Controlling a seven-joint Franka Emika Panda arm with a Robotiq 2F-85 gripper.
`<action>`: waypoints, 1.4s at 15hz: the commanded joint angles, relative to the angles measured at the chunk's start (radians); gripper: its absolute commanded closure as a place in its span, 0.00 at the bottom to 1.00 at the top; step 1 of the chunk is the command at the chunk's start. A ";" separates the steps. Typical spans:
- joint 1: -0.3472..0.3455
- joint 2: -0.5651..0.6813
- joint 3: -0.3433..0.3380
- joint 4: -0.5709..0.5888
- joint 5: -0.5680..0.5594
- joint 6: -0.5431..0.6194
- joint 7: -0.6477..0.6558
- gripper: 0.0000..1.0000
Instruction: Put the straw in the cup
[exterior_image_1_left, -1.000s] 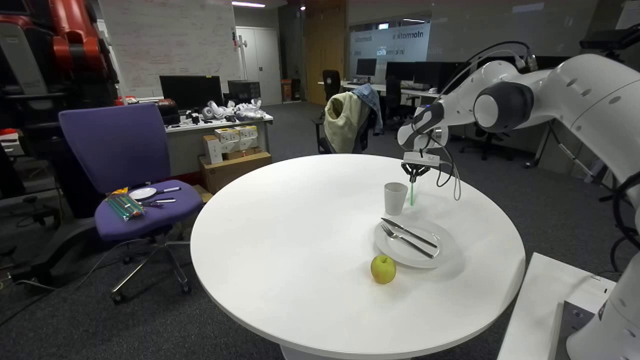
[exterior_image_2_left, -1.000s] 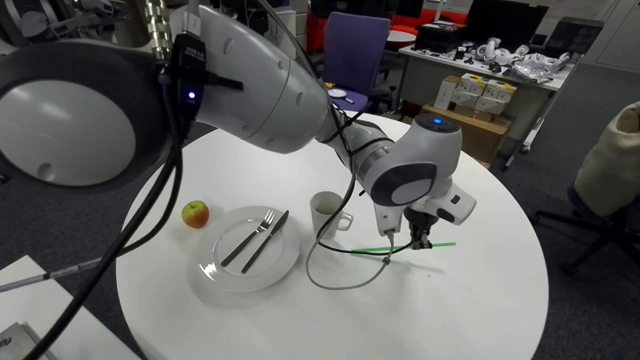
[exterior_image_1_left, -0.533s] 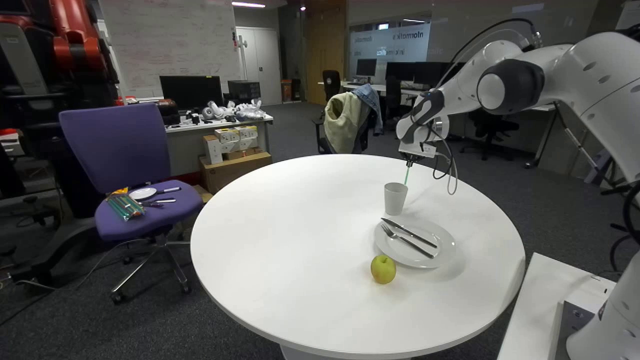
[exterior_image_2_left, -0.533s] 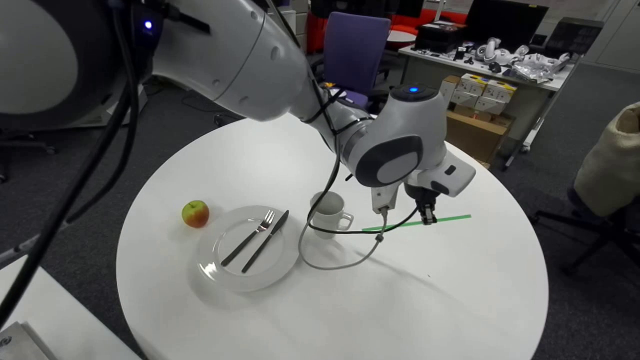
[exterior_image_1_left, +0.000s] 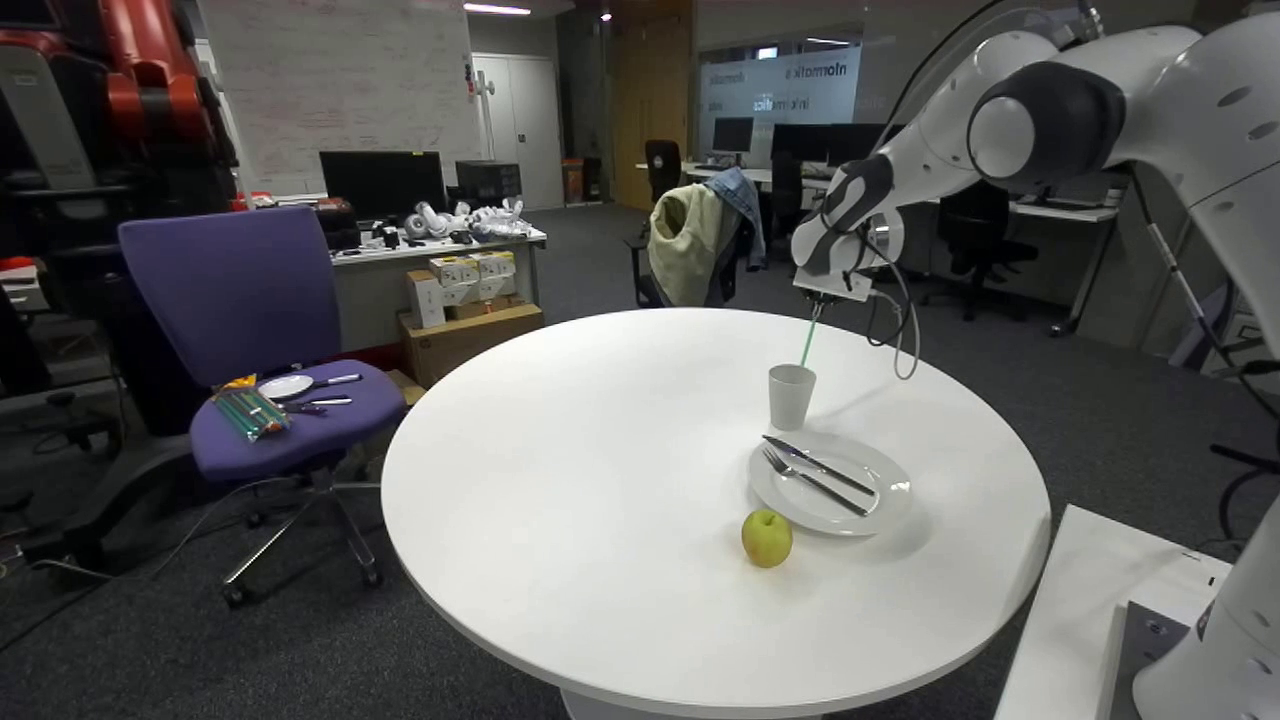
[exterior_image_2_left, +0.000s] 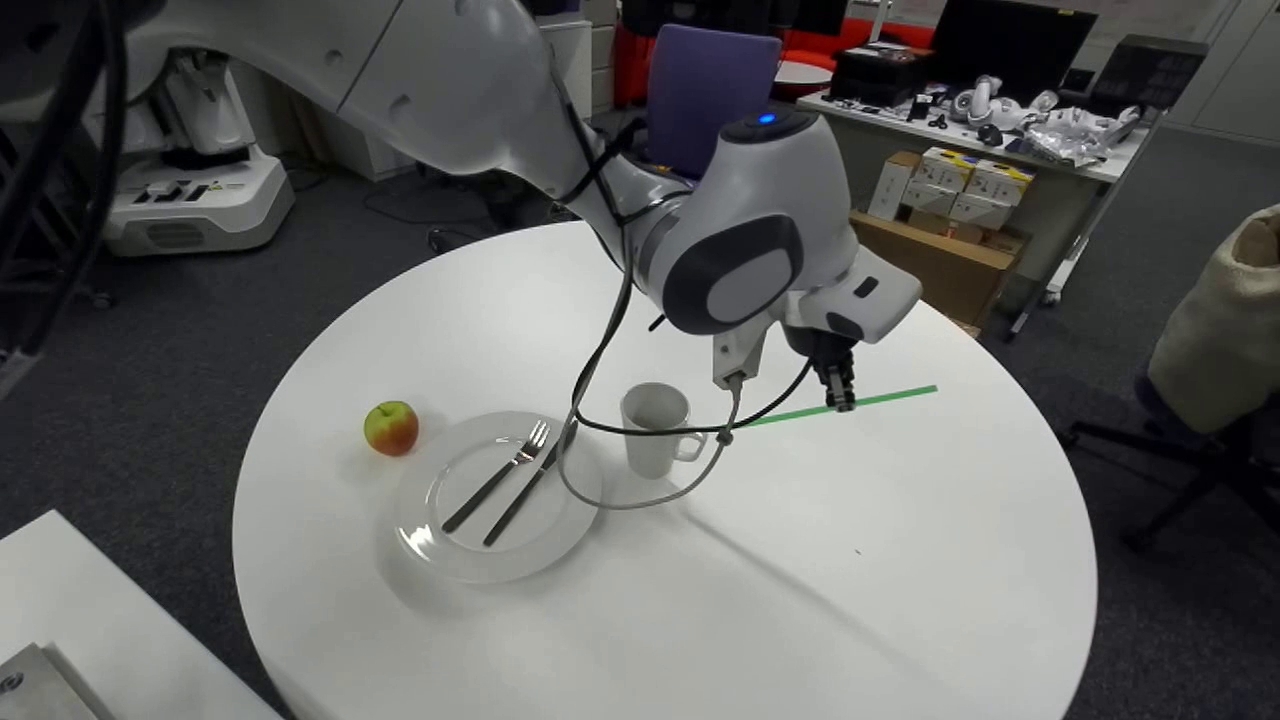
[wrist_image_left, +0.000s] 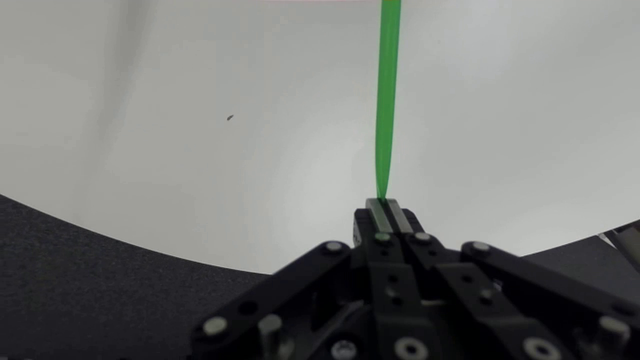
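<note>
My gripper (wrist_image_left: 382, 201) is shut on the green straw (wrist_image_left: 386, 90); in the wrist view the straw runs from the fingertips to the top edge. In an exterior view the straw (exterior_image_1_left: 807, 345) hangs tilted below the gripper (exterior_image_1_left: 818, 305), its lower end showing just above the rim of the white cup (exterior_image_1_left: 791, 398). In an exterior view the straw (exterior_image_2_left: 898, 396) sticks out on both sides of the gripper (exterior_image_2_left: 842, 403). Its near end is beside the handle of the upright cup (exterior_image_2_left: 650, 458), apart from it. The cup is out of the wrist view.
A white plate (exterior_image_1_left: 893, 500) with a fork (exterior_image_1_left: 815, 484) and a knife (exterior_image_1_left: 820, 466) stands beside the cup. An apple (exterior_image_1_left: 767, 539) is by the plate. The arm's cable loop (exterior_image_2_left: 640, 507) hangs across the cup and plate in an exterior view. The round table (exterior_image_1_left: 600, 500) carries these.
The gripper has risen with the straw in it, from beside the cup low over the table to about rim height or above. The straw tilts more. Cup, plate and apple have not moved.
</note>
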 joint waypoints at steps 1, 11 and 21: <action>0.072 -0.116 -0.056 -0.138 -0.017 0.048 0.037 1.00; 0.201 -0.222 -0.154 -0.268 -0.089 0.085 0.115 1.00; 0.341 -0.217 -0.255 -0.330 -0.218 0.104 0.251 1.00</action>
